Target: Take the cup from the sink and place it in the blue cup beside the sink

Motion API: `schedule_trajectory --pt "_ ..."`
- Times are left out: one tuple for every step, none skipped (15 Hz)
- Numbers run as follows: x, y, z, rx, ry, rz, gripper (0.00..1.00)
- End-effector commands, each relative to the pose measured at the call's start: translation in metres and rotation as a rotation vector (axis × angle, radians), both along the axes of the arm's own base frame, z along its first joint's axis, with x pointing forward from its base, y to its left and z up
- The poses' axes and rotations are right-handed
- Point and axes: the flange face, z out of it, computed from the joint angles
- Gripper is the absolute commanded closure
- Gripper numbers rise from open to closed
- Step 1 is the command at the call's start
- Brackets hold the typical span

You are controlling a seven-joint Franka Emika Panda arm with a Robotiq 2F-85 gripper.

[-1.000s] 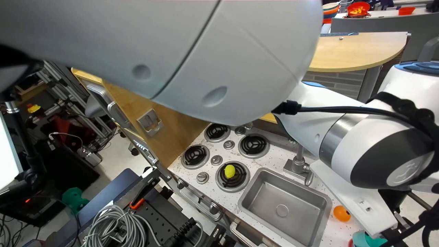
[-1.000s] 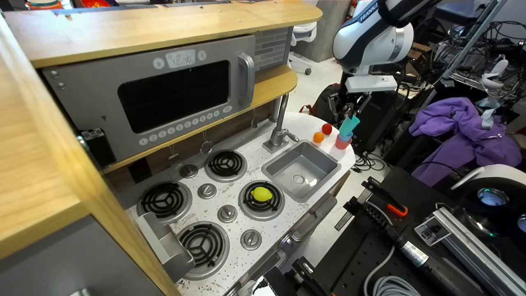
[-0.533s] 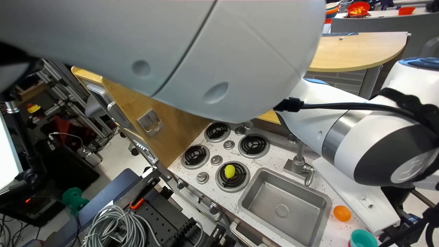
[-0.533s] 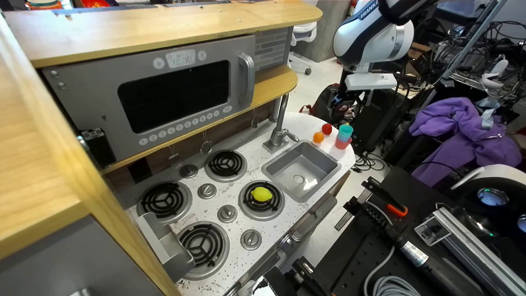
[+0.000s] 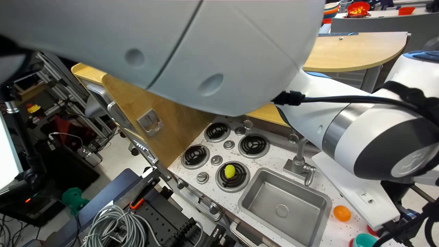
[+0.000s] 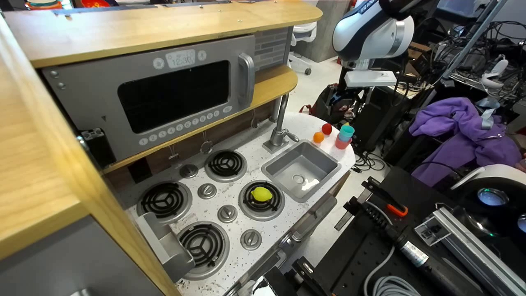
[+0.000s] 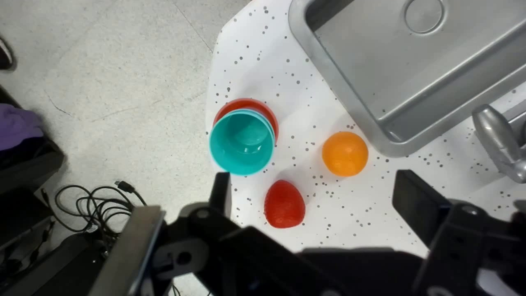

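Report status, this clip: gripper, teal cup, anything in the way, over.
Gripper open, holding nothing. Teal cup stacked in blue cup beside the sink. Red piece and orange piece close by; nothing seen blocking.

wrist view: sink (image 7: 370,53) cut by top and right edges | gripper (image 7: 314,191) cut by bottom edge | in an exterior view: teal cup (image 6: 347,130), base hidden inside blue cup (image 6: 344,138)

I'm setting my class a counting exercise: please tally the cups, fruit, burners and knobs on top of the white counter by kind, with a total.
Cups: 3 (teal cup, blue cup, red cup)
Fruit: 3 (lemon, orange, red fruit)
Burners: 4
Knobs: 4
Total: 14
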Motion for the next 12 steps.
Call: schedule_trajectory --pt "-0.016 0.012 0.041 0.056 -0.024 0.069 0.00" --pt "-0.023 0.014 0.053 0.062 -0.023 0.106 0.00" --pt "-0.033 0.018 0.067 0.077 -0.005 0.172 0.00" --pt "-0.044 0.023 0.081 0.093 -0.006 0.239 0.00" --pt "-0.054 0.027 0.092 0.105 0.005 0.288 0.00" --pt "-0.066 0.029 0.105 0.114 0.015 0.343 0.00" --pt "-0.079 0.031 0.117 0.120 0.036 0.396 0.00" --pt "-0.092 0.033 0.128 0.105 0.070 0.446 0.00" --pt "-0.106 0.035 0.140 0.094 0.088 0.463 0.00" --pt "-0.071 0.022 0.116 0.089 0.057 0.401 0.00" --pt "-0.083 0.024 0.126 0.084 0.066 0.421 0.00" --pt "-0.092 0.026 0.134 0.084 0.070 0.432 0.00"
